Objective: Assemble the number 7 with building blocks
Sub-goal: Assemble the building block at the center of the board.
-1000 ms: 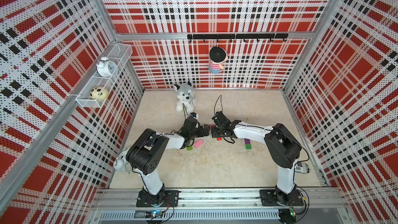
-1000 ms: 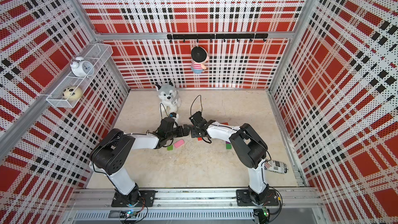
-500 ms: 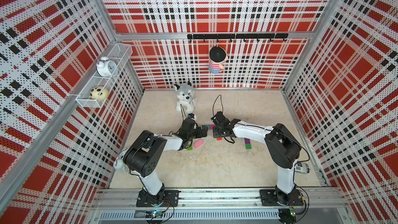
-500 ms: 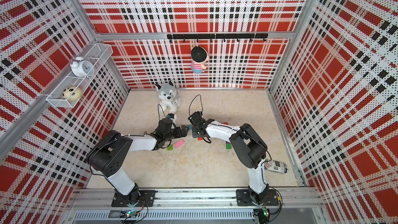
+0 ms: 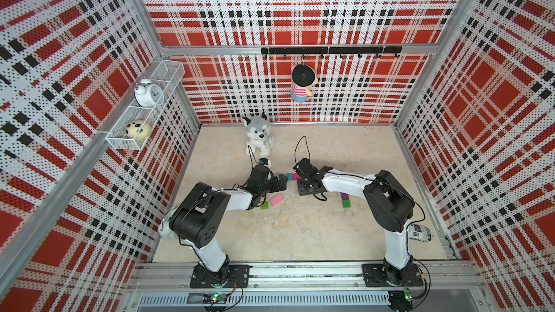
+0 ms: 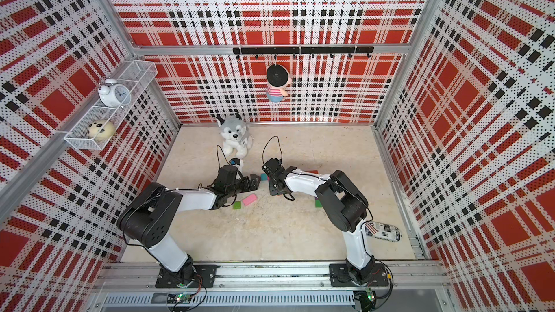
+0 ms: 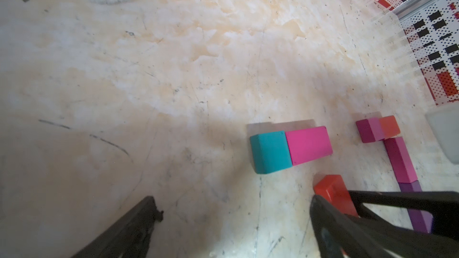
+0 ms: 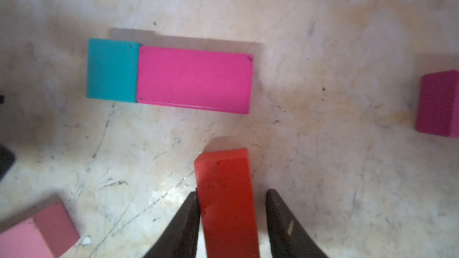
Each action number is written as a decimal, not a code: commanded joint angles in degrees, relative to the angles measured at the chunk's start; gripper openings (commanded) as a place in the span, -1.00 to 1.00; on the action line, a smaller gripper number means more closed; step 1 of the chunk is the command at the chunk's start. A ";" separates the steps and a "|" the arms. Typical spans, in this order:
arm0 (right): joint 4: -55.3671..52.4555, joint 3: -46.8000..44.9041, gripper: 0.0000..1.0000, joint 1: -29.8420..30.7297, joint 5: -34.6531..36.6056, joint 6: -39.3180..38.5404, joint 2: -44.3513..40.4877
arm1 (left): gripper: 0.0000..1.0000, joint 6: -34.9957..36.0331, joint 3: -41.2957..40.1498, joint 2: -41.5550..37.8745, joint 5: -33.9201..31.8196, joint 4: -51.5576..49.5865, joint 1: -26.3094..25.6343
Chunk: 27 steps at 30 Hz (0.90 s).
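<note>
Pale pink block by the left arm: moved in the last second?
No. The pale pink block keeps its place in a top view: same offset from the plush dog, green block beside it.

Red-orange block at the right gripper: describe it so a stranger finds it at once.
In front of the plush dog at the back wall, a teal block and a magenta block lie end to end. Crosswise to that pair lies the red-orange block, the only one straddled by the right gripper.

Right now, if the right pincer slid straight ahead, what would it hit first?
The right pincer straddles the red block; pushing that ahead, it would likely reach the bright pink block first.
</note>
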 commanded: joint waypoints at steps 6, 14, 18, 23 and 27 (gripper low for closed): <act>-2.71 2.86 -0.29 0.60 0.26 -0.75 2.48 | 0.97 0.86 -1.18 -1.03 0.81 1.03 0.93; -4.62 5.80 -0.35 0.60 1.52 0.87 3.97 | 0.97 1.01 -1.81 -0.90 1.64 1.88 1.85; -5.62 7.56 -0.35 0.59 1.57 1.46 5.28 | 0.96 0.97 -1.72 -0.28 2.52 2.42 1.90; -6.14 8.56 -0.33 0.60 1.57 2.16 6.43 | 0.96 0.93 -1.63 0.37 3.01 2.78 1.99; -6.61 9.02 -0.31 0.52 1.54 2.58 6.66 | 0.97 0.85 -1.63 0.36 3.27 2.87 1.99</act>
